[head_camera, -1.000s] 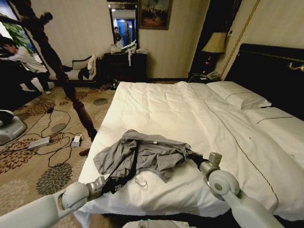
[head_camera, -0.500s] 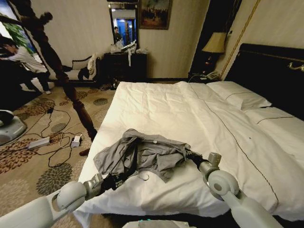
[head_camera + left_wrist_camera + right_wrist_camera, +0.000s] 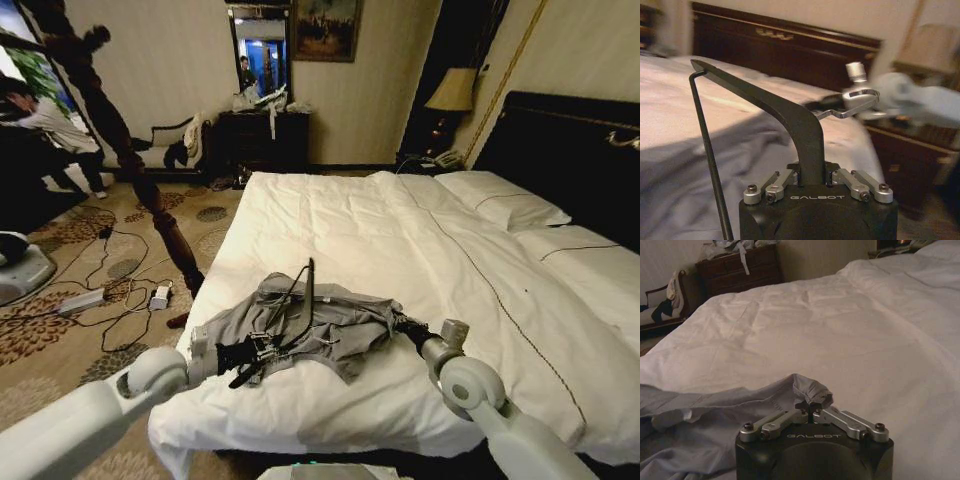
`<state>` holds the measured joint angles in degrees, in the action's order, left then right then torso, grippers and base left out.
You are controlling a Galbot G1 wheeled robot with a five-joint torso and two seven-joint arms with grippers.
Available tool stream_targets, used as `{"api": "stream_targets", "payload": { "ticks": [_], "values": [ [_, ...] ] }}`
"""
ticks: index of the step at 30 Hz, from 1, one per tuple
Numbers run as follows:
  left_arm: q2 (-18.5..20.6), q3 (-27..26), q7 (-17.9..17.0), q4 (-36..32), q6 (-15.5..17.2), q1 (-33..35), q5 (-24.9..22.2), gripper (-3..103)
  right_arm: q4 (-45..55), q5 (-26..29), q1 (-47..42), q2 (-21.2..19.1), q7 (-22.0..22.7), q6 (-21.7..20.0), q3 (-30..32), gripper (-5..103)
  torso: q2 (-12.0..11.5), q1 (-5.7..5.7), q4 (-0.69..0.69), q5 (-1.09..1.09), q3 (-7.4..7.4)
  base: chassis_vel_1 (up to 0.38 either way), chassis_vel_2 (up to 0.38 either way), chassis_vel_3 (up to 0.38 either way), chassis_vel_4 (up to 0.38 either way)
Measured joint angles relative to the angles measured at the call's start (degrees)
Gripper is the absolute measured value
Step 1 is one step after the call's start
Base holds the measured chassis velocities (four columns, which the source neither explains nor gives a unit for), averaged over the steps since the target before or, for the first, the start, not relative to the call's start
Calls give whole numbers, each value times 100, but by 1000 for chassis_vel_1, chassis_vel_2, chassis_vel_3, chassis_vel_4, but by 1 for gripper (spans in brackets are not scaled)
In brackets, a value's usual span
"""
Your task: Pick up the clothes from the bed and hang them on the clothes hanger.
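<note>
The light-grey clothes (image 3: pixel 335 322) lie crumpled near the foot edge of the bed (image 3: pixel 400 230). My left gripper (image 3: pixel 248 355) is raised over the shirt's near left side, shut on the black clothes hanger (image 3: pixel 303 292), which stands tilted up over the cloth. In the left wrist view the hanger's black bar sits between the fingers of the left gripper (image 3: pixel 812 176), with its silver hook (image 3: pixel 857 97) pointing away. My right gripper (image 3: pixel 402 325) is at the shirt's right edge. The right wrist view shows the right gripper (image 3: pixel 812 405) pinching a fold of the grey cloth (image 3: pixel 700 440).
A dark turned-wood coat stand (image 3: pixel 140 180) rises from the carpet left of the bed, with cables and a power strip (image 3: pixel 85 298) around its foot. Pillows (image 3: pixel 500 200) and a black headboard (image 3: pixel 570 160) lie to the right. A dresser (image 3: pixel 265 135) stands at the far wall.
My left arm has swung up from the shirt's near left edge to above the shirt, and the hanger now stands raised over the cloth. The right gripper has kept its place and hold.
</note>
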<state>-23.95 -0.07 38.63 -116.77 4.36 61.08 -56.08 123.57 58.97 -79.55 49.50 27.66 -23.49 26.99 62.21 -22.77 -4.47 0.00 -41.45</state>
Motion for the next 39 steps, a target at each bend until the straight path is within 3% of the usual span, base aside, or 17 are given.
{"api": "stream_targets", "payload": {
  "ticks": [2, 3, 9, 21, 26, 27, 33, 39],
  "values": [
    [64, 35, 454, 69, -83, 11, -110, 23, -26, -22, 29, -30, -14, 16, 11, 0, 0, 0, 1, 0, 0, 0, 0, 0, 0],
    [182, 37, 892, 96, -131, 94, -253, 23, -73, -56, 89, -81, -49, 37, 14, 0, 0, 0, 2, 0, 0, 0, 0, 0, 0],
    [408, 34, 1412, 89, -100, 323, -649, 23, -183, -112, 322, -235, -104, 115, -12, 0, 0, 0, 3, 1, 0, 0, 0, 0, 0],
    [307, 240, 1515, 251, 115, 336, -1105, 23, -20, -289, 381, -683, -314, 298, -10, 0, 0, 0, 2, 1, 0, 0, 0, 0, 0],
    [158, 826, 1413, 306, 227, -140, -1262, 23, 138, -651, 344, -875, -681, 541, -32, 0, 0, 0, 0, 1, 0, 0, 0, 0, 0],
    [98, 1143, 1379, 337, 258, -380, -1309, 23, 220, -681, 349, -931, -785, 617, -36, 0, -1, 0, 1, 1, 0, 0, 0, 0, 0],
    [-59, 2012, 1297, 460, 303, -1211, -1454, 23, 460, -671, 388, -1116, -1043, 768, -16, 0, 0, 0, 2, 1, 0, 0, 0, 0, 0],
    [-246, 2500, 1256, 642, 319, -1797, -1535, 23, 646, -560, 367, -1250, -1081, 790, 44, 0, 0, 0, 1, 1, 0, 0, 0, 0, 0]
  ]
}}
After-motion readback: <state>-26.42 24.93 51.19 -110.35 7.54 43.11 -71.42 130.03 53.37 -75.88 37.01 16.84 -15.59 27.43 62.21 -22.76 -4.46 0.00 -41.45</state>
